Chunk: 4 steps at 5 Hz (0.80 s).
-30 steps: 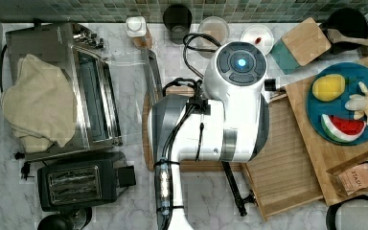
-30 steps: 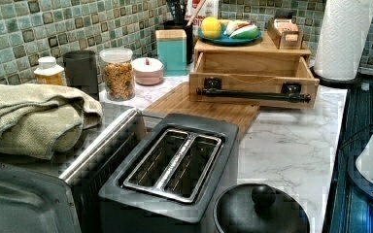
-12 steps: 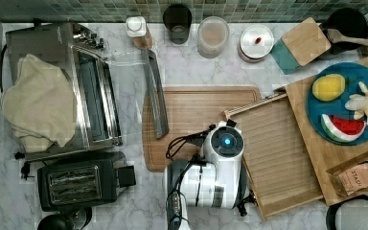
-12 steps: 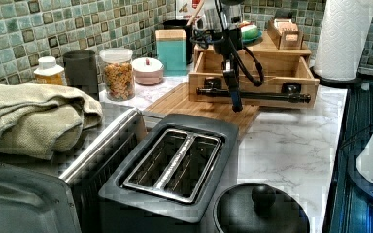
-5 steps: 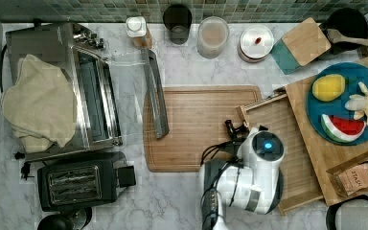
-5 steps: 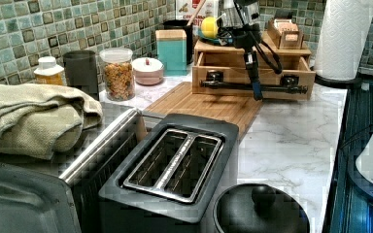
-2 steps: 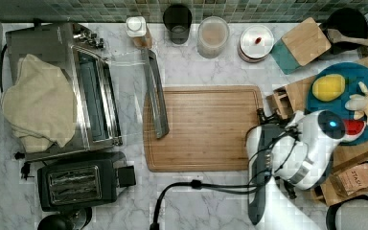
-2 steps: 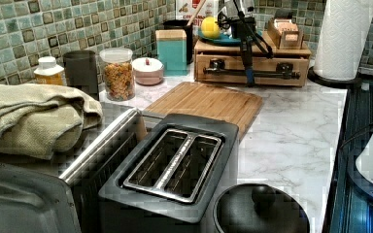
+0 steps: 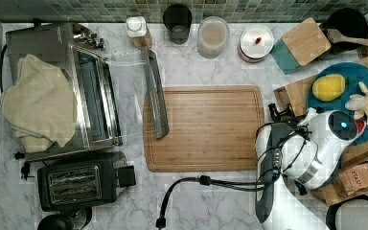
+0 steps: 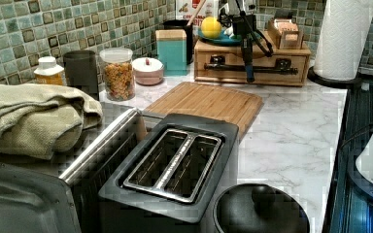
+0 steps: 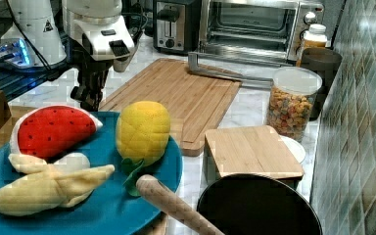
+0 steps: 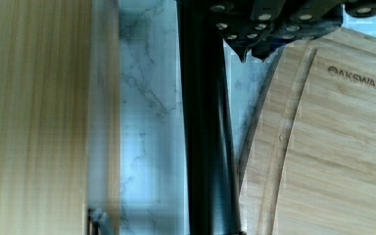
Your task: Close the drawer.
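Observation:
The drawer (image 10: pixel 233 60) sits flush in its light-wood box, and its black bar handle (image 10: pixel 267 70) runs across the front. My gripper (image 10: pixel 247 76) hangs just in front of that handle, its fingers together in one thin dark bar with nothing held. In the wrist view the handle (image 12: pixel 206 147) runs between the drawer's wood (image 12: pixel 34 117) and the cutting board (image 12: pixel 333 156). In the top view my gripper (image 9: pixel 277 114) is at the box's left edge (image 9: pixel 287 96), and the arm covers the rest. In the right view my gripper (image 11: pixel 89 100) stands past the blue plate.
A blue plate of toy fruit (image 10: pixel 212 29) and a small rack (image 10: pixel 284 33) rest on the drawer box. The cutting board (image 9: pixel 203 128) lies on the marble beside it. Jars (image 10: pixel 118 73), a teal canister (image 10: pixel 172 51), a paper-towel roll (image 10: pixel 342 36), a toaster (image 9: pixel 76 184) and an open toaster oven (image 9: pixel 84 86) stand around.
The drawer was pulled out over the cutting board and has slid into its box. My arm moved with it toward the top view's right.

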Tool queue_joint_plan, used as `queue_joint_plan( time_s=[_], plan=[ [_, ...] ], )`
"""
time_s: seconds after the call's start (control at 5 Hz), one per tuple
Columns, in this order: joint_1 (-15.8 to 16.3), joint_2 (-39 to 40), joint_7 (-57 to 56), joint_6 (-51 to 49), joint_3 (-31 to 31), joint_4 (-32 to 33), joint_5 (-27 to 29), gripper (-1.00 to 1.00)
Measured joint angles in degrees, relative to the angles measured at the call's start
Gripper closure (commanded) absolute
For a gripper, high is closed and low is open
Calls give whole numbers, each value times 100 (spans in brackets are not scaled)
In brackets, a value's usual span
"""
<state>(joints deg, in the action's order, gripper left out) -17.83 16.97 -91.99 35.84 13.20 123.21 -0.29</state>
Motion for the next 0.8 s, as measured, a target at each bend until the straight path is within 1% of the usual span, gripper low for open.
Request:
queue_joint_plan(
  time_s=[0.2, 0.4, 0.8],
  plan=[
    [45, 71, 0, -252, 66, -145, -31, 100],
    [10, 129, 0, -445, 73, -280, -29, 100],
    [31, 185, 0, -568, 85, -380, -28, 100]
  ],
)
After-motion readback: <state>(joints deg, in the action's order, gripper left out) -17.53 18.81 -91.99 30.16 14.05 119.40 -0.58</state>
